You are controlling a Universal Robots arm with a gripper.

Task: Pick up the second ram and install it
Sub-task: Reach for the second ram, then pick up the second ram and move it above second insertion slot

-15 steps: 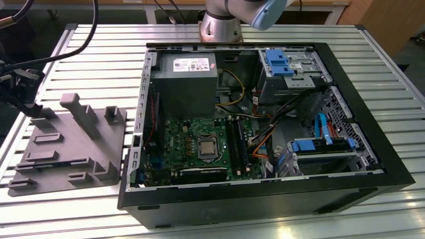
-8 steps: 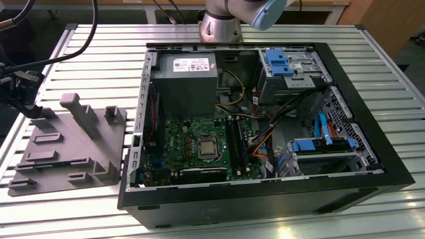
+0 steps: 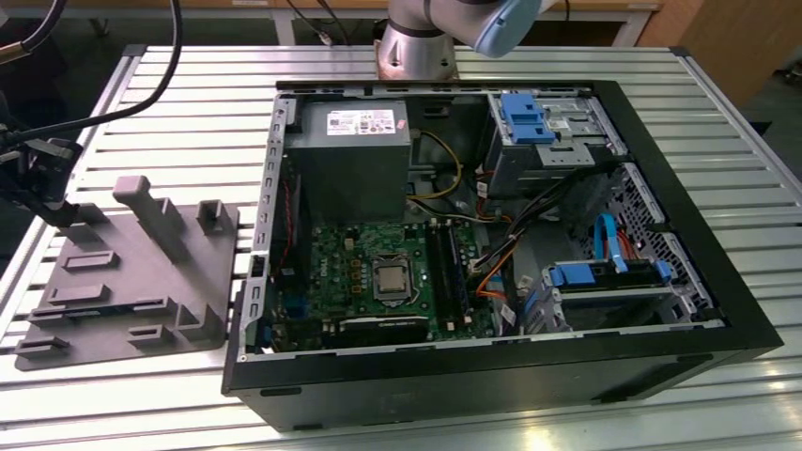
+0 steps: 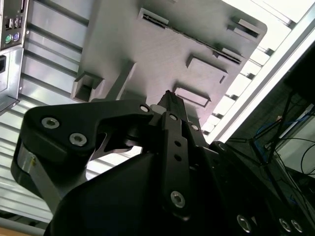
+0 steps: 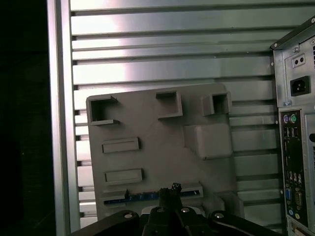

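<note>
Black two-finger gripper point(image 5: 170, 189) hangs over the grey plastic slotted holder plate point(image 5: 157, 142). Its fingers are drawn close together, with nothing seen between them. The second ram point(image 5: 140, 196), a thin blue board stick, lies in a holder slot directly beneath the fingertips; contact cannot be told. Open black computer case point(image 3: 501, 376) stands well apart from the gripper.

Blue ram point(image 5: 138, 197), grey fixture point(image 5: 157, 142), green motherboard point(image 3: 363, 258), black case point(image 3: 501, 376)

Open computer case point(image 3: 501, 376) beside grey fixture plate point(image 3: 138, 282) on slatted table point(image 3: 188, 122)
</note>
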